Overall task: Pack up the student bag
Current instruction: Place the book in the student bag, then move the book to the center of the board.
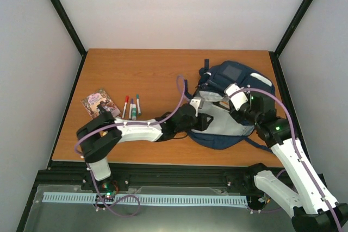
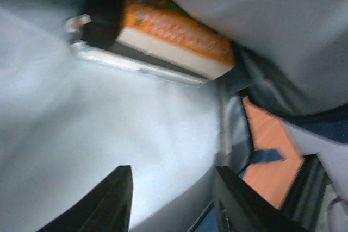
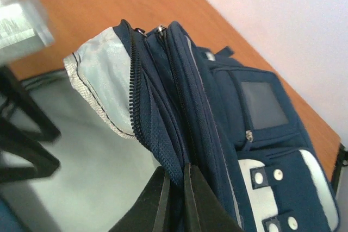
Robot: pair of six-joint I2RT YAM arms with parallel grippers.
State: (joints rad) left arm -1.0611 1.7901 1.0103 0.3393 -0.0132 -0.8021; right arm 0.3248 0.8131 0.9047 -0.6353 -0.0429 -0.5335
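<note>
student bag (image 1: pixel 235 75) lies open on the table's (image 1: pixel 136 69) right half. right gripper (image 3: pixel 175 171) pinches its zipper edge, lifting the mouth. left gripper (image 2: pixel 173 173) is inside, fingers parted, empty; book (image 2: pixel 174 39) rests against the lining. judgement: back the left gripper straight out, edge held high, no snagging.

Inside the student bag (image 1: pixel 234 74), bare lining lies just ahead of the left gripper (image 2: pixel 174 183). Farther in, an orange book (image 2: pixel 179 28) blocks the way, close under the bag's sagging top.
</note>
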